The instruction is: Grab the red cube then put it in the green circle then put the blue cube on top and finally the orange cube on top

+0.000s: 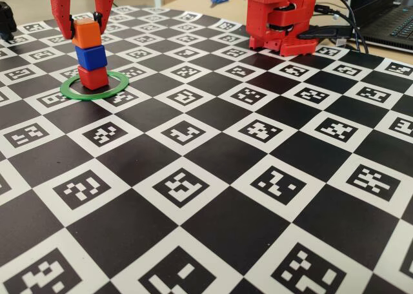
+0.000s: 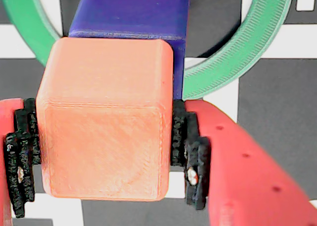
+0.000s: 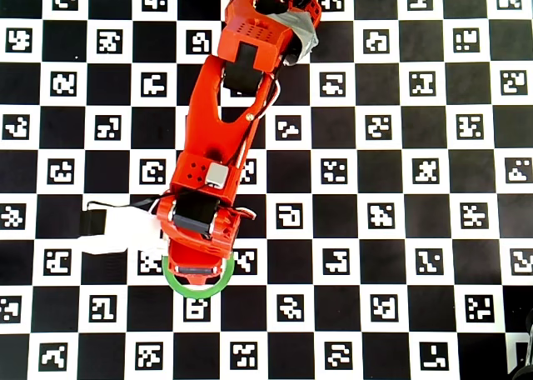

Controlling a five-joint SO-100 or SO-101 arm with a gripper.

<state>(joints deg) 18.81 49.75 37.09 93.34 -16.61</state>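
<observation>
Inside the green circle stands a stack of three: the red cube at the bottom, the blue cube on it, and the orange cube on top, turned slightly. My red gripper comes down from above, shut on the orange cube. Its black pads touch the cube on both sides. In the overhead view the gripper hides all three cubes, and only the near arc of the green circle shows.
The table is covered by a black-and-white checkered mat with printed markers. The arm's red base stands at the back right, with cables and a laptop beside it. Scissors lie behind the mat. A white camera housing juts left of the wrist.
</observation>
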